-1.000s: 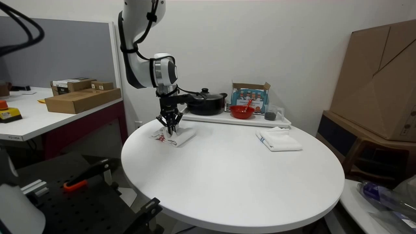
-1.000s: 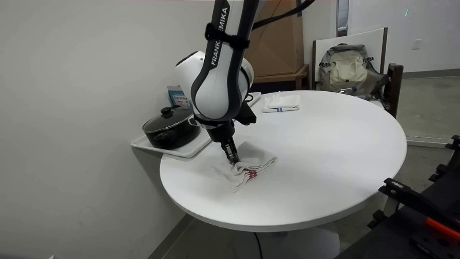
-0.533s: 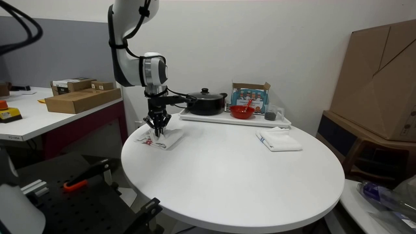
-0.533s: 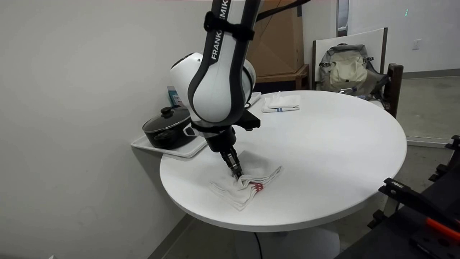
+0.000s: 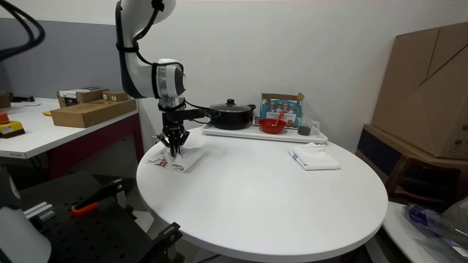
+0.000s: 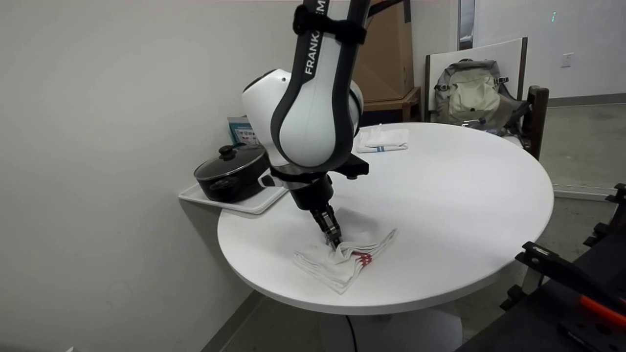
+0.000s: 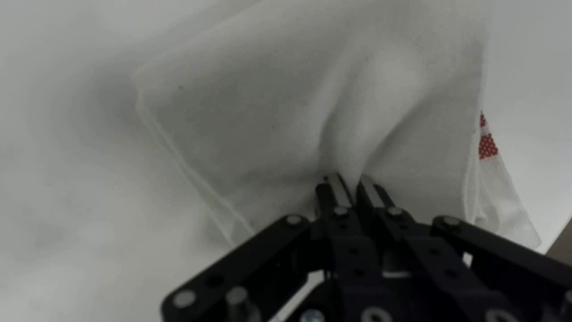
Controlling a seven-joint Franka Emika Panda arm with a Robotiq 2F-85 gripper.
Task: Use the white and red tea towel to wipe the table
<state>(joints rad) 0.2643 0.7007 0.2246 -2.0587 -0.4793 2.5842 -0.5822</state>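
The white and red tea towel is a folded, rumpled white cloth with a red stripe. It lies flat on the table near the rim in both exterior views [image 5: 190, 159] [image 6: 327, 268] and fills much of the wrist view [image 7: 250, 120]. The round white table [image 5: 263, 204] also shows in an exterior view [image 6: 455, 205]. My gripper [image 5: 175, 153] points down into the towel's middle, also in an exterior view [image 6: 334, 244]. In the wrist view its fingers [image 7: 351, 185] are closed on a raised fold of the towel. The fingertips' lowest part is hidden in the cloth.
A folded white cloth with a blue stripe [image 5: 315, 157] lies across the table. A white tray [image 5: 241, 134] at the wall side bears a black pot [image 5: 232, 119], a red bowl [image 5: 271, 126], a clear cup [image 5: 304, 129] and a printed box [image 5: 280, 109].
My gripper has dragged the towel across the table, leftward toward the rim in an exterior view. In an exterior view it came nearer the camera, then shifted slightly right. The grip stays shut.
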